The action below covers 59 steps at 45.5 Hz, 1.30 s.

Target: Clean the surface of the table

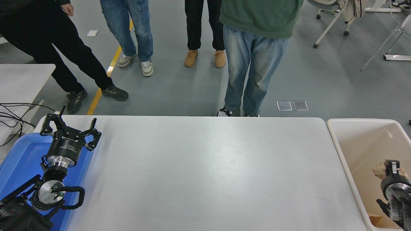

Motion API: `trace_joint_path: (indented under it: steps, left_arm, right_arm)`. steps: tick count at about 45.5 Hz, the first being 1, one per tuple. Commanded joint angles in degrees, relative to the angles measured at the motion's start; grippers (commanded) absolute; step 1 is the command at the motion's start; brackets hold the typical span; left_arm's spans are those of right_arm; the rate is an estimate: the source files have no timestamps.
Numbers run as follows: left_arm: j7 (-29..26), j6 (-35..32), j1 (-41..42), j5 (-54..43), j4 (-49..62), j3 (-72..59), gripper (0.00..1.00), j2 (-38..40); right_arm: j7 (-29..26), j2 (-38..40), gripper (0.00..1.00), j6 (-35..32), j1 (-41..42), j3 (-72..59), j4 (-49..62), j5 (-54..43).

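The table surface [208,173] is a wide white top with nothing lying on it. At the far left, my left gripper [69,126] is parked open over a blue tray [19,160]. At the right edge, my right gripper [393,164] hangs inside a beige bin [340,150]. Its fingers are narrow and pinched on a crumpled brown paper [380,170], which shows on both sides of them. Most of the right arm is cut off by the picture's edge.
A brown scrap [375,220] lies at the bin's bottom. Several people stand at the far side, the nearest in a green top [257,48] right at the table's edge. A smaller white table [22,80] and black cables [13,115] are at the left.
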<state>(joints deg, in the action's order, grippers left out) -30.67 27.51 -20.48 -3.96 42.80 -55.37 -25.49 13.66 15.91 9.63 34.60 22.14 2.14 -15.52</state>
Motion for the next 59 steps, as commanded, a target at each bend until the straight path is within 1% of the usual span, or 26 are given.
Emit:
trace_joint_path:
  steps: [1,3,4,14,35,43,47,52,59]
  left_arm:
    - [0.0,0.0,0.0,0.0,0.0,0.0,0.99,0.0]
    - [0.0,0.0,0.0,0.0,-0.1,0.0,0.99,0.0]
    - [0.0,0.0,0.0,0.0,0.0,0.0,0.99,0.0]
    - [0.0,0.0,0.0,0.0,-0.1,0.0,0.99,0.0]
    - [0.0,0.0,0.0,0.0,0.0,0.0,0.99,0.0]
    - [0.0,0.0,0.0,0.0,0.0,0.0,0.99,0.0]
    - [0.0,0.0,0.0,0.0,0.0,0.0,0.99,0.0]
    - [0.0,0.0,0.0,0.0,0.0,0.0,0.99,0.0]
    - [0.0,0.0,0.0,-0.1,0.0,0.0,0.99,0.0]
  right_arm:
    - [0.0,-0.2,0.47,1.2,1.1,-0.1,0.0,0.1]
    - [0.0,-0.1,0.85,0.9,1.3,-0.1,-0.2,0.1]
    - [0.0,-0.1,1.0,0.7,1.4,-0.2,-0.2,0.1]
    - [-0.3,-0.2,1.0,1.0,3.2,-0.1,-0.1,0.1]
    - [-0.5,0.5,1.0,0.0,3.8,-0.1,-0.2,0.1]
    - [-0.5,3.5,1.0,-5.1,4.7,1.2,-0.1,0.5]
    - [-0.5,4.1,1.0,-6.6,6.4,1.2,-0.2,4.0]
    - [-0.7,5.6,1.0,-11.4,9.2,1.1,0.0,11.8]
    - [-0.7,7.6,1.0,-14.2,12.4,1.2,0.0,19.1]
